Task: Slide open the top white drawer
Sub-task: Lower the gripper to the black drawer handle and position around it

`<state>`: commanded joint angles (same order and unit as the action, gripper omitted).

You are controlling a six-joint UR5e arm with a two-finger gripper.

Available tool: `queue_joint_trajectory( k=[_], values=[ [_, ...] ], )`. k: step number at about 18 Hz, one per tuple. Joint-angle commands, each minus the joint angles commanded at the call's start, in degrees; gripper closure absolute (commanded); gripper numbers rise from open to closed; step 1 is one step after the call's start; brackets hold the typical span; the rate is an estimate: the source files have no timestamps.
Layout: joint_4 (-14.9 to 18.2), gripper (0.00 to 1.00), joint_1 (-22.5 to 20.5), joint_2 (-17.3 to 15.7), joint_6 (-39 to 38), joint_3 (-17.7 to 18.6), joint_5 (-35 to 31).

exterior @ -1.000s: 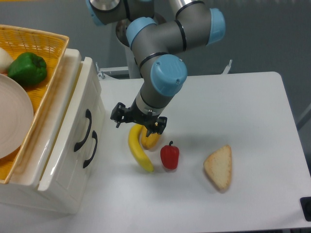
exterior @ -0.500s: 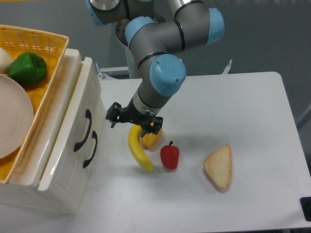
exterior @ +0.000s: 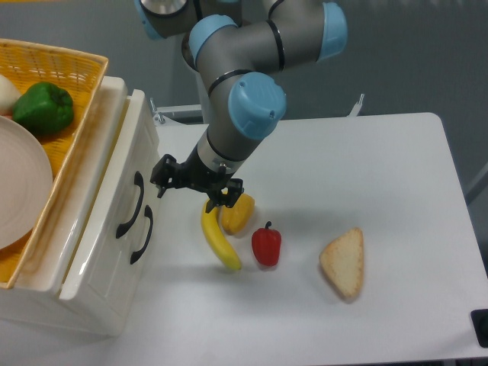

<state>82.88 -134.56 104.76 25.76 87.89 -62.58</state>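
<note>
The scene is evenly and brightly lit from above, with the white table (exterior: 396, 175) rendered clean and slightly cool in tone and no area blown out. Shadows are soft and short, pooling just beneath the banana (exterior: 217, 240), the red pepper (exterior: 266, 245) and the bread slice (exterior: 344, 264), while the glossy cabinet (exterior: 99, 252) at the lower left carries pale streaks of glare. Focus is sharp across the frame, with no visible motion blur.

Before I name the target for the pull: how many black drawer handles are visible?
2. Both sit on the white cabinet front: the upper handle on the top white drawer, the lower handle just below-right on the matching drawer front. None seems hidden.
</note>
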Motion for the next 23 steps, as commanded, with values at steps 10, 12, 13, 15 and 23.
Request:
queue_joint_trajectory(
  k=[10,12,13,15,23],
  values=[
    [-0.1,0.00,0.6,0.6,-0.5,-0.2,0.6],
    [-0.2,0.00,1.1,1.1,-0.5,-0.2,0.6],
    [-0.2,0.00,1.1,1.2,-0.9,-0.2,0.6],
    [-0.3,0.00,1.8,1.5,-1.3,-0.2,0.5],
    [-0.3,0.00,2.4,1.9,-1.5,-0.2,0.4]
  ],
)
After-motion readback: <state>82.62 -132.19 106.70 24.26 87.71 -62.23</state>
